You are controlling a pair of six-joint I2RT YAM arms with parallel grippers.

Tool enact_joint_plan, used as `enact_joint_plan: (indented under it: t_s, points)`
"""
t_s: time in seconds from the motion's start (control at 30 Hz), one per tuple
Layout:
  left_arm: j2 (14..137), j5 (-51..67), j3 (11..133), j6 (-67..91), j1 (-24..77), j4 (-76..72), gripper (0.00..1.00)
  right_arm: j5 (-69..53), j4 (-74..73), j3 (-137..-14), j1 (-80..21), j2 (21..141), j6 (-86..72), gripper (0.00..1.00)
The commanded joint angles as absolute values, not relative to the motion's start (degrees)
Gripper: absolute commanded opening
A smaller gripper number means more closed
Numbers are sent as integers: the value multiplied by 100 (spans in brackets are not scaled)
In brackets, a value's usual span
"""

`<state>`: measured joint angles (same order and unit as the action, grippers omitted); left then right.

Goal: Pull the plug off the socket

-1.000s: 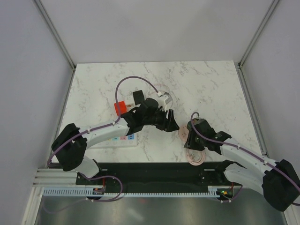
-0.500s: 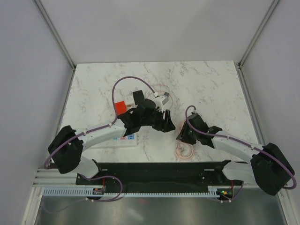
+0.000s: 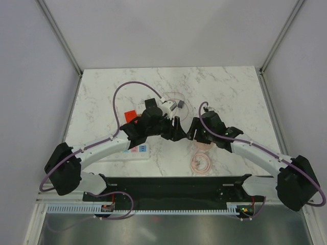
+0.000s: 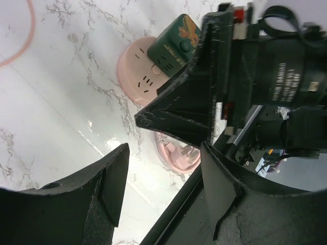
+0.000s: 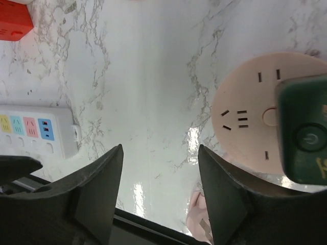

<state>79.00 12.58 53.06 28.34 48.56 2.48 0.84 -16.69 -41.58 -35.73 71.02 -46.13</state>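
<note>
While both arms meet over the middle of the marble table (image 3: 230, 92), the left gripper (image 3: 176, 131) and the right gripper (image 3: 195, 130) face each other tip to tip, close together. Beneath the right one lies the round pink socket (image 5: 250, 102), flat on the table, with the dark green plug (image 5: 301, 127) seated on its face; the overhead camera sees almost nothing of the pair beneath that black gripper.

Both sets of jaws are spread apart and hold nothing. The right wrist camera shows bare marble between its fingers (image 5: 97, 189), with the socket and plug off to one side of the gap. From the left wrist, one black finger of the right gripper crosses in front of the green plug; whether it touches the plug cannot be told. The left jaws gape just short of the socket.

A coil of pink cord (image 3: 201, 162) lies on the near side of the socket, toward the arm bases. A long white power strip (image 3: 134, 149) with small coloured outlets rests to the near left, partly under the left arm and well apart from the socket. A red block (image 3: 131, 116) sits on the far side of that arm.
</note>
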Motion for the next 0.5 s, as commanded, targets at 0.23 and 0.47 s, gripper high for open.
enact_joint_plan:
  t_s: [0.23, 0.47]
  points:
    - [8339, 2407, 5036, 3259, 4808, -1009, 64, 1432, -3750, -5369, -3288, 6135, -3393, 86]
    - [9963, 3278, 5650, 4367, 4851, -2303, 55, 538, -3903, -5274, -1787, 6125, -2646, 98]
